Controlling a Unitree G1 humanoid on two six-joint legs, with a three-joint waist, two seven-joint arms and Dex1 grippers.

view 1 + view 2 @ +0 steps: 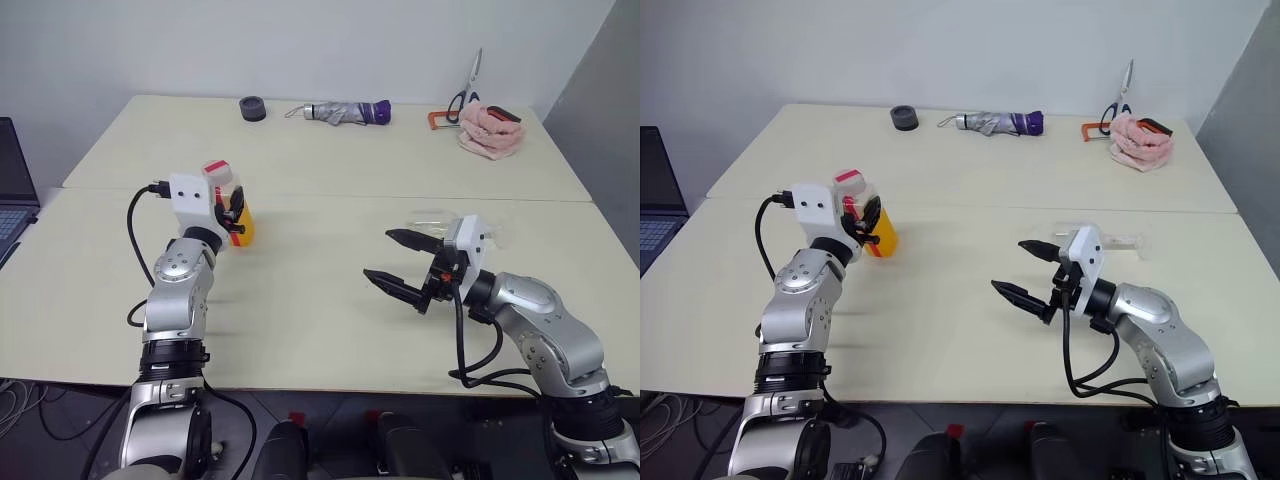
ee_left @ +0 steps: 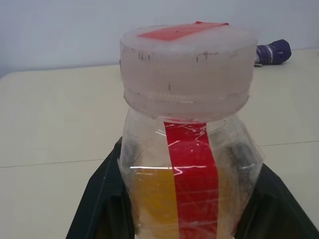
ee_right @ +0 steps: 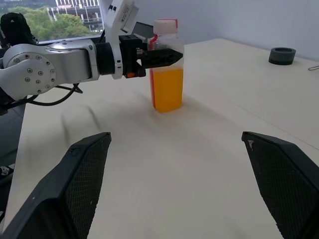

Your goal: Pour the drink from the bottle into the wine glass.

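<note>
The bottle (image 1: pixel 243 226) stands upright on the cream table (image 1: pixel 320 300) at the left, clear plastic with a red label strip and a red-and-white cap (image 1: pixel 217 170). The orange drink (image 3: pixel 167 89) fills its lower half. My left gripper (image 1: pixel 236 210) is shut on the bottle just below the cap, a black finger (image 2: pixel 99 199) pressed against each side. My right gripper (image 1: pixel 380 254) hovers open and empty over the table's right half, pointing toward the bottle. Behind it a clear wine glass (image 1: pixel 1112 239) seems to lie on the table, partly hidden by that hand.
Along the far side of the table sit a black round object (image 1: pixel 253 108), a folded grey and purple umbrella (image 1: pixel 345 112), scissors (image 1: pixel 468 85) and a pink cloth (image 1: pixel 490 130). A laptop (image 1: pixel 10 190) is at the left edge.
</note>
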